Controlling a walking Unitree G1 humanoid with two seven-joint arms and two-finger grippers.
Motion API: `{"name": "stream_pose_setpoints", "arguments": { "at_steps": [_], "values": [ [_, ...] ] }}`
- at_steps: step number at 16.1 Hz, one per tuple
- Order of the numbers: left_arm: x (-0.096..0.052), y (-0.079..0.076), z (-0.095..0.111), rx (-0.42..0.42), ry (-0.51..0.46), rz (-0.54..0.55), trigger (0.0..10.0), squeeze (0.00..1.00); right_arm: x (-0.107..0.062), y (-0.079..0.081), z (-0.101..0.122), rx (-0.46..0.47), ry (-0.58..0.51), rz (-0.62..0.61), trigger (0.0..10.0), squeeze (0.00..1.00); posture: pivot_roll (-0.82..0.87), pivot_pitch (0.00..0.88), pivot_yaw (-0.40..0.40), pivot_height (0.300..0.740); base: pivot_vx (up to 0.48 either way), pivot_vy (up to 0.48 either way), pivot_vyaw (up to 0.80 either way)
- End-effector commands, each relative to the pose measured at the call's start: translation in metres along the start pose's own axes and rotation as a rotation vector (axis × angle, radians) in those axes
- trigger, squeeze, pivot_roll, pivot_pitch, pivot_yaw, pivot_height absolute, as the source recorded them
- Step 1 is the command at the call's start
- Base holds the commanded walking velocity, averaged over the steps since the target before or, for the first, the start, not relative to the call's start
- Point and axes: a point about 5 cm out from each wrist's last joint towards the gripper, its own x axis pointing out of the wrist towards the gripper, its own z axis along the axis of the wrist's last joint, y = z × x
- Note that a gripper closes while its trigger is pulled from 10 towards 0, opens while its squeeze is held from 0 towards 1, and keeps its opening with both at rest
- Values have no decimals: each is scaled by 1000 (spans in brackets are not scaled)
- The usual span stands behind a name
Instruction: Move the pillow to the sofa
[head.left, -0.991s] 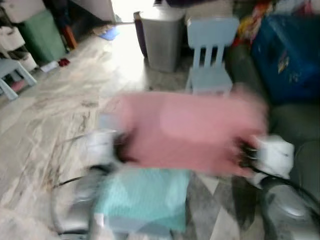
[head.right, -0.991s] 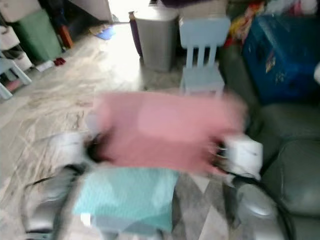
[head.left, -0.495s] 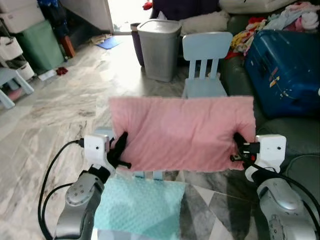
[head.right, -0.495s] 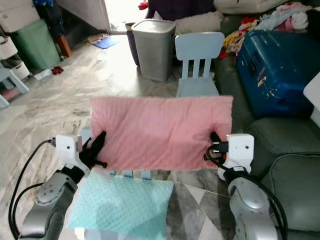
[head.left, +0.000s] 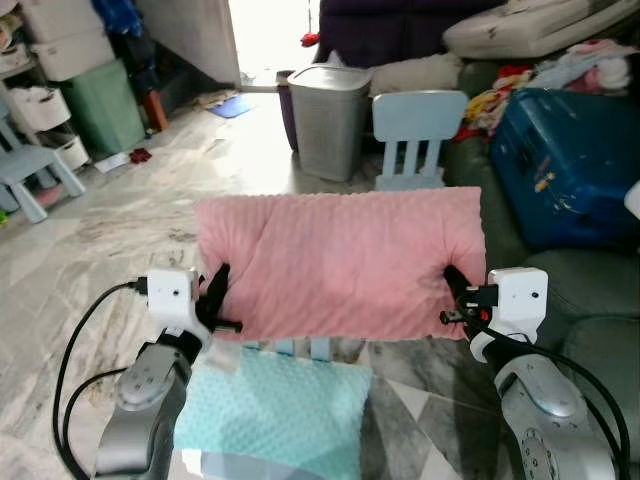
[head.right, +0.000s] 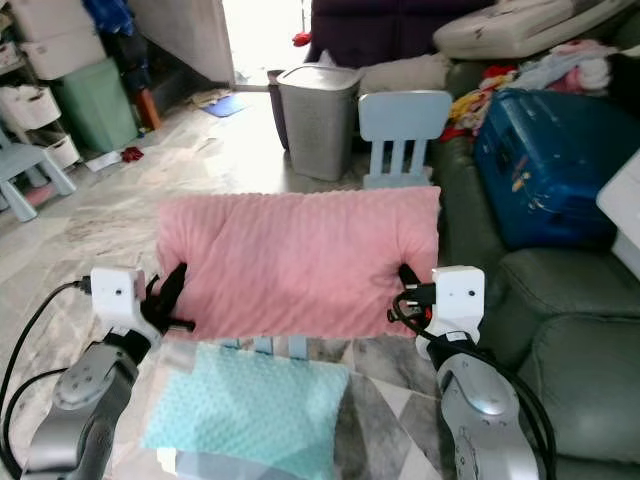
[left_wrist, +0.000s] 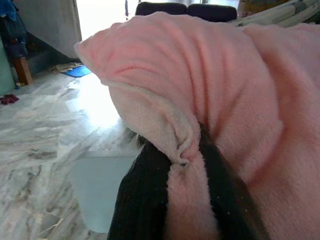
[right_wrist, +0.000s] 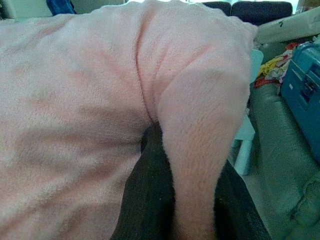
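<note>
A pink fleece pillow (head.left: 340, 262) hangs stretched in the air in front of me, held at both ends. My left gripper (head.left: 218, 300) is shut on its left edge; in the left wrist view the black fingers (left_wrist: 145, 200) pinch a fold of pink fabric (left_wrist: 225, 100). My right gripper (head.left: 455, 295) is shut on the right edge, and its fingers (right_wrist: 145, 200) squeeze another fold of the pillow (right_wrist: 75, 100). The dark green sofa (head.right: 560, 330) lies to my right, its seat cushion just beyond the right arm.
A teal pillow (head.left: 275, 415) lies on a low surface just below the pink one. Ahead stand a light blue child's chair (head.left: 415, 130) and a grey laundry bin (head.left: 330, 115). A blue suitcase (head.left: 570, 160) and clothes sit on the sofa's far end. Marble floor (head.left: 120, 220) opens to the left.
The camera has steadied and tilted up, so more of the room's far end shows. The pink pillow stays gripped at both ends, held at about the same height.
</note>
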Motion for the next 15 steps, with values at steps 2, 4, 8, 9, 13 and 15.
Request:
{"name": "stream_pose_setpoints", "arguments": {
  "at_steps": [2,4,8,9,13,15],
  "values": [
    [6,1,11,2,-24,27,10000,0,0,0,6,-1,-16,6,10000,0,-178,0,35,740,0,0,0],
    [7,-2,12,-29,-27,31,10000,0,0,-3,6,-4,-11,9,10000,0,-173,0,24,740,0,0,0],
    [4,-3,7,-80,46,92,10000,0,3,-1,9,-9,-11,29,10000,0,-173,0,14,740,0,0,0],
    [4,-3,8,-75,36,67,10000,0,4,-1,10,-10,-13,30,10000,0,-175,0,15,740,0,0,0],
    [10,-7,15,-80,21,34,10000,0,0,-3,8,-13,-7,19,10000,0,-189,0,28,740,0,0,0],
    [11,-11,16,-81,22,12,10000,0,-1,-2,8,-11,-6,17,10000,0,-192,0,32,740,0,0,0]
  ]
}}
